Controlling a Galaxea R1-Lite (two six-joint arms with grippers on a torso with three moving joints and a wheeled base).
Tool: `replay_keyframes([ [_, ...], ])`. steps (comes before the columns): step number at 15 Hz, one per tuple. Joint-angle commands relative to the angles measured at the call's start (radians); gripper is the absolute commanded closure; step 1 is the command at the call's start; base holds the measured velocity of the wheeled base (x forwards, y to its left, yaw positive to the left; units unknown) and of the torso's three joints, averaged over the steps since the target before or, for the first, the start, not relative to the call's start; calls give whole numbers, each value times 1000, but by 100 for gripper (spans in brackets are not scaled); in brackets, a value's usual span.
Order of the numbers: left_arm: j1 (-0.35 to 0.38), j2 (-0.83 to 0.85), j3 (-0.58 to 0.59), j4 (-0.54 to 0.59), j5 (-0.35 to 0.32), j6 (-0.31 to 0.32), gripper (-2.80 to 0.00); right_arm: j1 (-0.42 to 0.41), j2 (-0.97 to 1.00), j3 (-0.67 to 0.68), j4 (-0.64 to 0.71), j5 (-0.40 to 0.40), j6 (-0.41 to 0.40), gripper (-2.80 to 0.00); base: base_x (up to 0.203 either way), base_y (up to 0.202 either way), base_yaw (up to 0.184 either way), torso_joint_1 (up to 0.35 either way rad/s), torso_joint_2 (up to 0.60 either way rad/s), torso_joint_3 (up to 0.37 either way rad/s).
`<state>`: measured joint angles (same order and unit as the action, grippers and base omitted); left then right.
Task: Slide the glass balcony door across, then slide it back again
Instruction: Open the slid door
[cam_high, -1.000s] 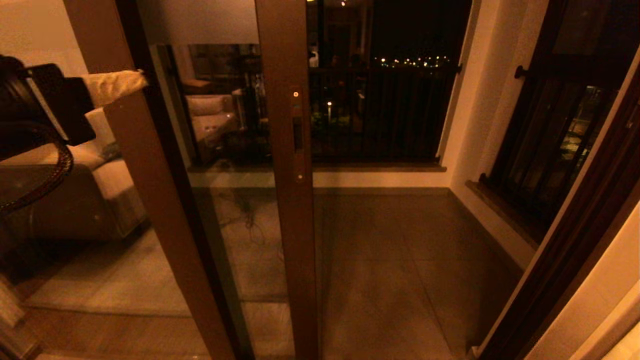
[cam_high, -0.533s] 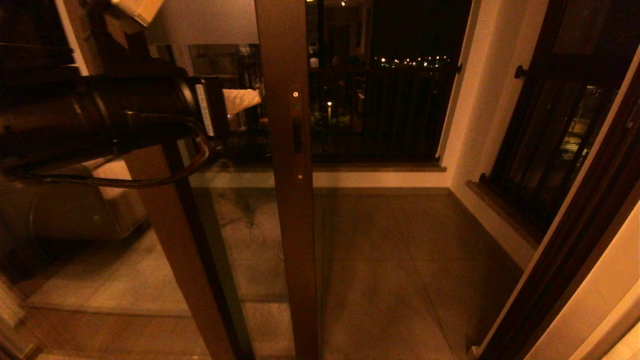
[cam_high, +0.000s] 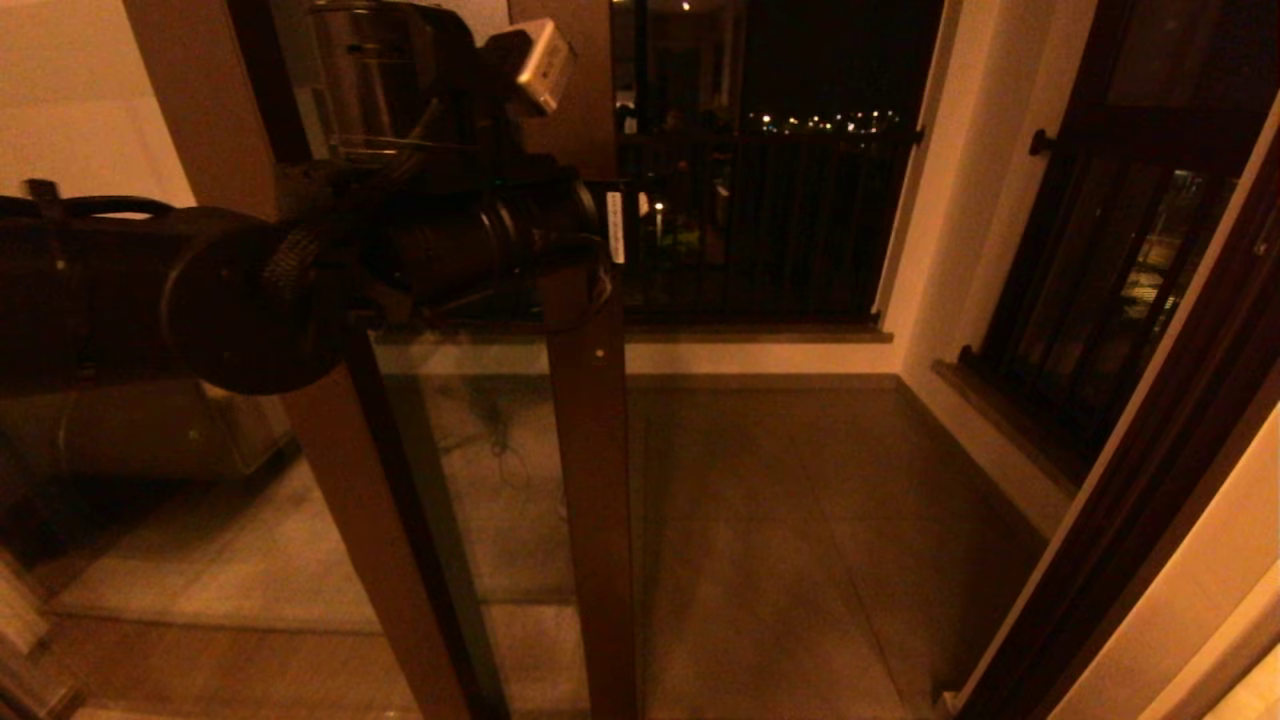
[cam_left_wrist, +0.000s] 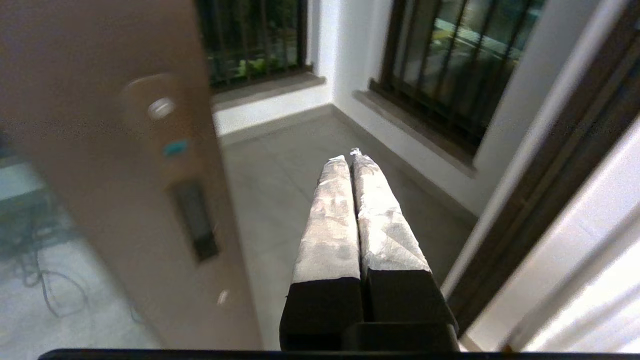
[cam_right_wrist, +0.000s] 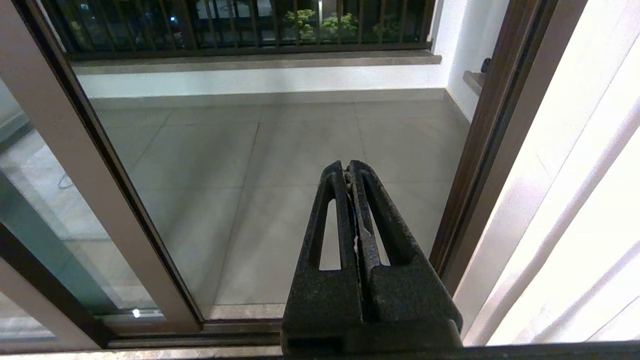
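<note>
Left arm (cam_high: 300, 270) reaches in from the left at handle height, crossing the upright of the glass balcony door (cam_high: 590, 470). Left gripper (cam_left_wrist: 350, 160) has its taped fingers (cam_left_wrist: 330, 215) pressed together, holding nothing, just beside the door's handle plate (cam_left_wrist: 192, 220), apart from it. Right gripper (cam_right_wrist: 348, 172) hangs low by the door track (cam_right_wrist: 240, 327), fingers closed, empty. The door stands left of centre; the opening to its right shows the balcony floor (cam_high: 800, 520), then the railing (cam_high: 760, 230) beyond.

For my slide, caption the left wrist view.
Shut left pincer beside the glass balcony door, near its handle plate.
</note>
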<state>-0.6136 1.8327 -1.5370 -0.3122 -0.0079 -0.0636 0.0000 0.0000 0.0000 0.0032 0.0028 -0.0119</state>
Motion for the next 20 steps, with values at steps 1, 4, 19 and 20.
replay_keyframes([
  [1,-17,116,-72,-16,26,0,0,0,2,0,0,0,0,0,0,0,0,0,0,0],
  [4,-25,265,-184,-93,156,6,0,0,2,0,0,0,0,0,0,0,0,0,0,0],
  [19,57,301,-228,-85,384,11,0,0,2,0,0,0,0,0,0,0,0,0,0,0],
  [20,57,294,-217,-85,384,11,0,0,2,0,0,0,0,0,0,0,0,0,0,0],
])
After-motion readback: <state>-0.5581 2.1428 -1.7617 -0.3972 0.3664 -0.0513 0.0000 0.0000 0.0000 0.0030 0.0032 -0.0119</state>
